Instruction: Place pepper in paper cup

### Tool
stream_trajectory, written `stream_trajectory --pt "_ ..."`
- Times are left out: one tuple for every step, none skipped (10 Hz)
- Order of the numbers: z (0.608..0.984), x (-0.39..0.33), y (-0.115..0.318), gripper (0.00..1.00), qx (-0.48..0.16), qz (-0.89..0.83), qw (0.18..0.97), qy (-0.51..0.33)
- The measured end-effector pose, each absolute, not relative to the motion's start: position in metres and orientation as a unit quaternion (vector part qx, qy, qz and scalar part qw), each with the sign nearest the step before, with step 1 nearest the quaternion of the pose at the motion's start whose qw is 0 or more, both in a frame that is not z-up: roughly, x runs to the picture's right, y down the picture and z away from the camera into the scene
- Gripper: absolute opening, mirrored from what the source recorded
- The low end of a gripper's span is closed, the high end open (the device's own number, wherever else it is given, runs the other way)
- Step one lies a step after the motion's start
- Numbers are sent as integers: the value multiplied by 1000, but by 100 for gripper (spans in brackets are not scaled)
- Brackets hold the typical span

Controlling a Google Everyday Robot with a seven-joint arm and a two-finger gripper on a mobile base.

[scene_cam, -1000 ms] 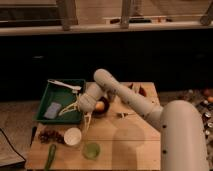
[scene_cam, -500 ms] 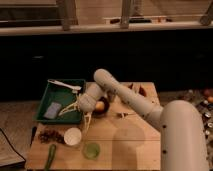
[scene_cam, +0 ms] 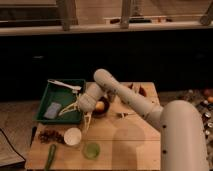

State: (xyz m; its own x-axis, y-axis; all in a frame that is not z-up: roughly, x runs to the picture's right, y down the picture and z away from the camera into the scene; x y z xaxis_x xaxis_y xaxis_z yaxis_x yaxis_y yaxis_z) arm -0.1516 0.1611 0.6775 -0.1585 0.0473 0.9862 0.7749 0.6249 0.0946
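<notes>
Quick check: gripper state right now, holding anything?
Gripper: open, empty, over the green tray's right edge, apart from the pepper and paper cup.

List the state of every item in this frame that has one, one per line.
pepper: lying flat on the table's front left corner, not held.
paper cup: upright, open, nothing in it.
light-green cup: upright, open.
green tray: holds a white utensil and a grey-blue piece.
orange fruit: sitting in a dark bowl.
pincer: open, holding nothing, above the tray's near right corner.
</notes>
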Motion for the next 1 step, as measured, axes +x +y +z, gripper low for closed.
stream_trajectory --pt "678 -152 161 80 -297 -315 577 -693"
